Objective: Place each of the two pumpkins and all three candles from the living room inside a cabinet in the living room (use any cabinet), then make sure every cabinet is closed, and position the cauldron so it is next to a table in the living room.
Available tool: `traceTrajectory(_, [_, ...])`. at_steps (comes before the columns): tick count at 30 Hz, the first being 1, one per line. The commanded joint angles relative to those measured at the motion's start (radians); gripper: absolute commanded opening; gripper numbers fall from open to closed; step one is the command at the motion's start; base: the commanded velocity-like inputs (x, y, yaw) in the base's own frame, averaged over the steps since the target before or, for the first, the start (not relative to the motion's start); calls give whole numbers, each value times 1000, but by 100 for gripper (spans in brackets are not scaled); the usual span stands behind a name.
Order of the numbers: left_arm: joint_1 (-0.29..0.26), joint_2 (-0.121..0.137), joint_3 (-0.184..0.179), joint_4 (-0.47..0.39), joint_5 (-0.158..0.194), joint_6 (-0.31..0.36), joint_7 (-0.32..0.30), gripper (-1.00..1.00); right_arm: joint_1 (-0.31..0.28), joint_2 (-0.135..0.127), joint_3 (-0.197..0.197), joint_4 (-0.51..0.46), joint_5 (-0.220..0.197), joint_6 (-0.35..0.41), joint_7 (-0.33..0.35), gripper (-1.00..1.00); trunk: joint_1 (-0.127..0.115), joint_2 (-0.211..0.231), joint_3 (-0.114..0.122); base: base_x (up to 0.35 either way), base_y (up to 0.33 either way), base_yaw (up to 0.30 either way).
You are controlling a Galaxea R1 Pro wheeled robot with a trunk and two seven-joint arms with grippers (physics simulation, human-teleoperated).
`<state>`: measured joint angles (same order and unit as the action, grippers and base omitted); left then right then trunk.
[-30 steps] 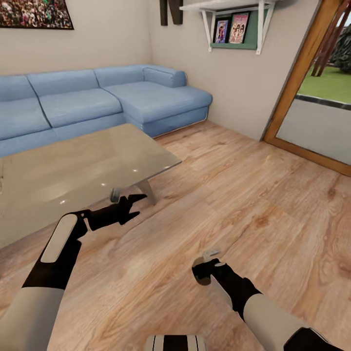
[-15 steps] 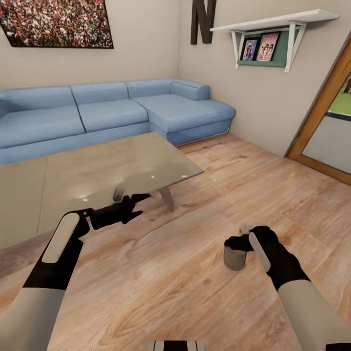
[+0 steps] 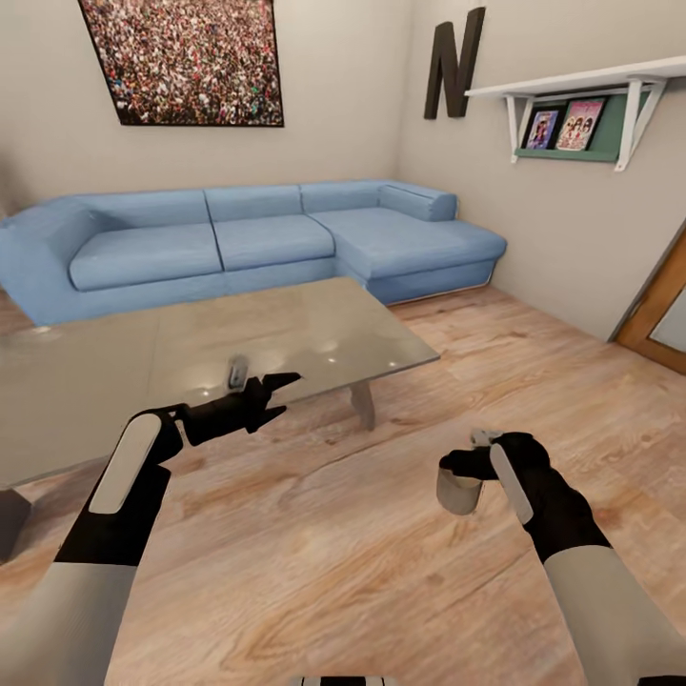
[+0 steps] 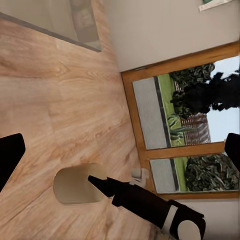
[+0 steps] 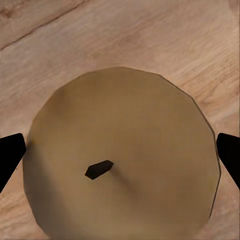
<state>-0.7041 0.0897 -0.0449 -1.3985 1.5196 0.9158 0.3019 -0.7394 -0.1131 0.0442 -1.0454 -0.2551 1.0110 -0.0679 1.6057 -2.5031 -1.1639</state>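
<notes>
The right gripper (image 3: 461,469) is clamped on a stubby grey-beige candle (image 3: 458,491) at lower right, above the wooden floor (image 3: 314,543). From the right wrist, its round top and dark wick (image 5: 98,169) show. The left gripper (image 3: 274,393), fingers apart, hovers by the big glass-topped table (image 3: 191,348).

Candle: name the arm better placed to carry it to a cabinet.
Right. The right gripper is shut on the candle, held above the floor. The left gripper is open, holding nothing, by the table.

Left arm extended forward, forearm white with a black wrist; left gripper (image 3: 270,393) held level with its fingers spread apart and nothing between them. Right arm bent inward across the body, its right gripper (image 3: 464,470) pointing down, fingers closed against the sides of a candle (image 3: 459,491) (wick end facing the wrist camera).
</notes>
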Motion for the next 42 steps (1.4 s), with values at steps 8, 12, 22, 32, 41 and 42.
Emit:
traceTrajectory(8, [0,-6,-1,5,-1,0,2,100,8,1,3,-119,-3,1,-1,-100,-4,2,25,0,0,243])
traceTrajectory(12, [0,-9,-2,7,0,-1,2,100,12,2,48,-130,-5,0,0,-100,-5,3,35,0,0,180])
traceTrajectory(22, [0,-149,-44,28,-84,-19,122,100,12,3,118,-67,-5,-4,6,-100,-41,68,58,0,0,208])
traceTrajectory(32, [1,-146,-46,23,-78,-17,123,100,21,6,121,-38,-9,-9,11,-100,-79,138,91,0,0,286])
traceTrajectory(41, [2,-147,-47,26,-79,-18,123,100,21,6,121,-6,-9,-11,10,-100,-114,201,124,0,0,288])
traceTrajectory(42, [2,-147,-47,27,-79,-18,123,100,21,6,121,-5,-9,-11,10,-100,-118,208,128,0,0,288])
